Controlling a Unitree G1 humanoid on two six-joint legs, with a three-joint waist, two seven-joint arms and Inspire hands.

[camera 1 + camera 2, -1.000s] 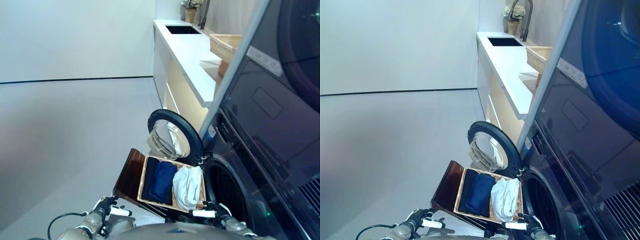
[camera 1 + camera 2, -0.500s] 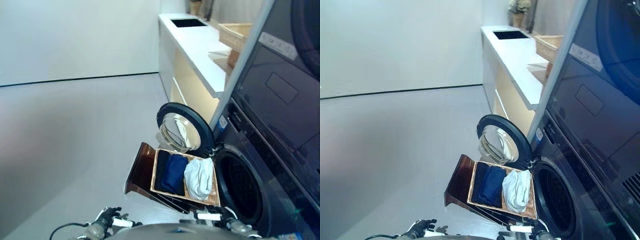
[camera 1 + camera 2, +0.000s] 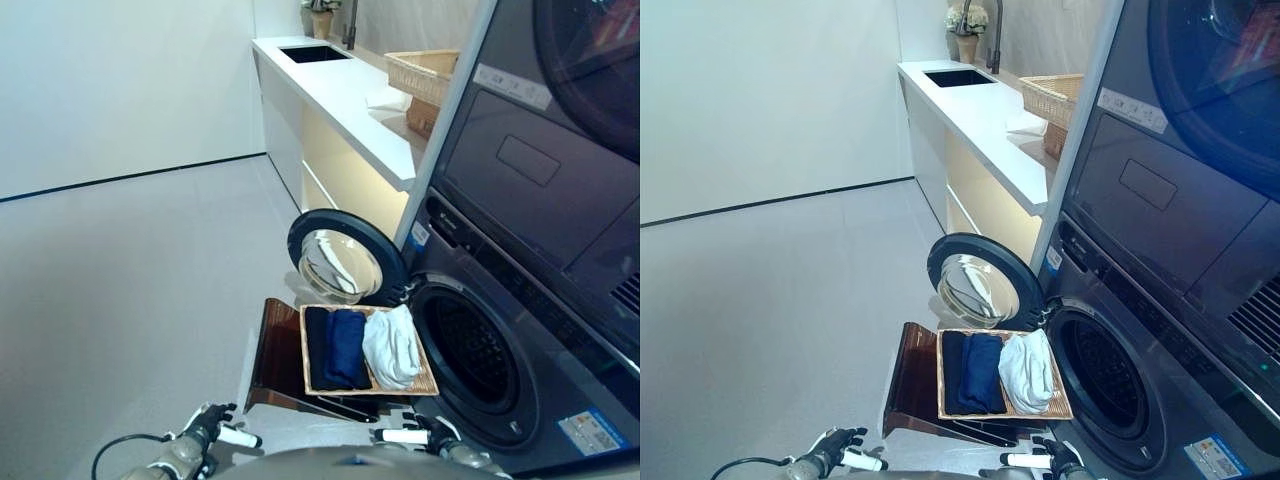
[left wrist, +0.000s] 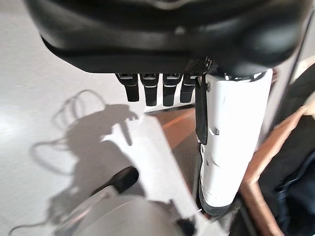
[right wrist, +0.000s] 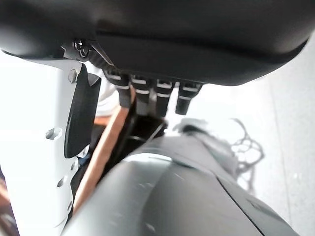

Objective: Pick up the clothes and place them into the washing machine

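A wicker basket stands on a brown wooden stand in front of the washing machine. In it lie a black garment, a dark blue garment and a white garment, side by side. The machine's round door hangs open to the left of the dark drum opening. My left hand and right hand hang low at the bottom edge, short of the basket. Each wrist view shows relaxed fingers and a white-covered thumb, with nothing held.
A second appliance sits stacked above the washing machine. A long white counter with a black sink runs along the wall behind, carrying a wicker basket and a potted plant. Grey floor spreads to the left.
The whole picture has shifted, so the camera moved; basket and machine now show more squarely. Both hands stay low and hold nothing. The clothes lie as before.
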